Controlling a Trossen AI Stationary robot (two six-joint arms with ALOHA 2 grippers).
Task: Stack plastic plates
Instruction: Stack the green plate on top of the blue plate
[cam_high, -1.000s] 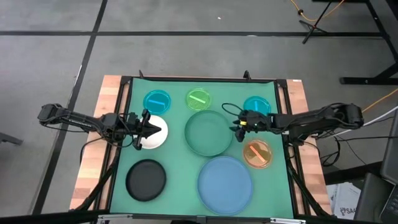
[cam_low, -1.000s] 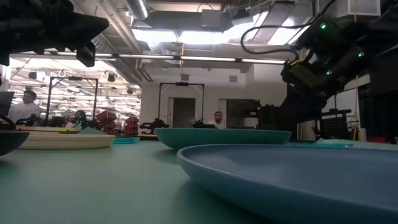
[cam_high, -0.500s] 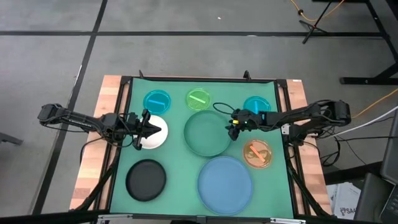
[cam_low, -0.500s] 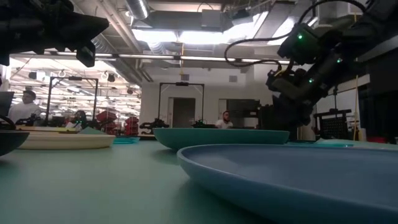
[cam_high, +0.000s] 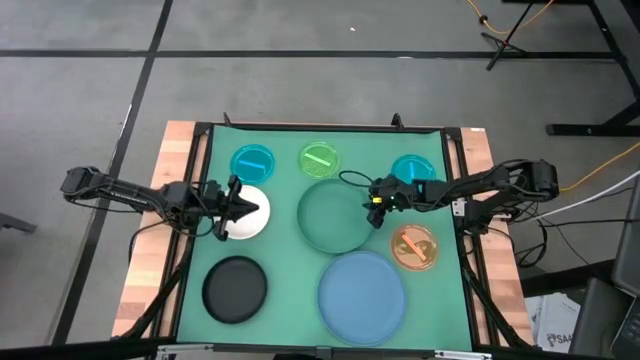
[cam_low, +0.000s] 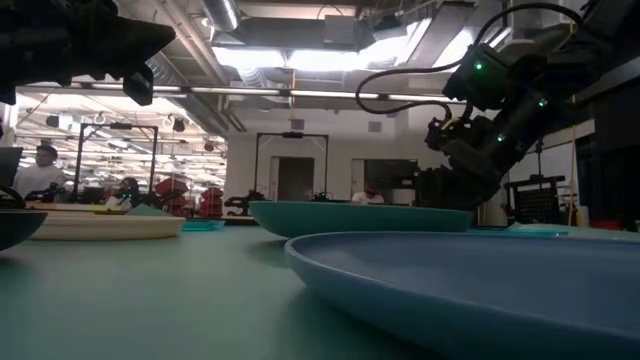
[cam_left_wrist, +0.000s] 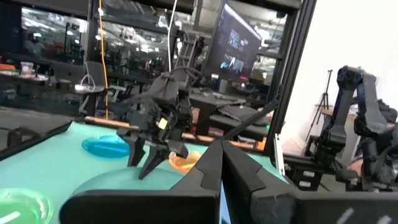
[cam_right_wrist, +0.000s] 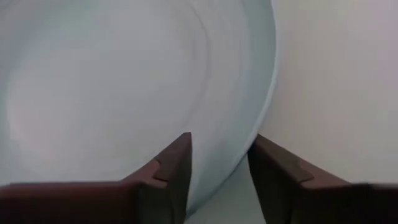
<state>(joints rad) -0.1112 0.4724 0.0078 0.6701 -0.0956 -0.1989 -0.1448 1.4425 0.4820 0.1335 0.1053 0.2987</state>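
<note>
Two arms are sharing the table. The right gripper is hanging, fingers spread, astride the near rim of the teal-green plate at the table's middle; I'd say it needs to settle lower and pinch squarely before lifting. The left gripper is waiting over the white plate, fingers pressed together.

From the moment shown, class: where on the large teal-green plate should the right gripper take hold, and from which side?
Grip the teal-green plate by its raised right rim, from above on the right arm's side. The plate lies flat, so only the rim offers an edge, and the right gripper, open, hangs over that rim, fingers straddling it.
</note>
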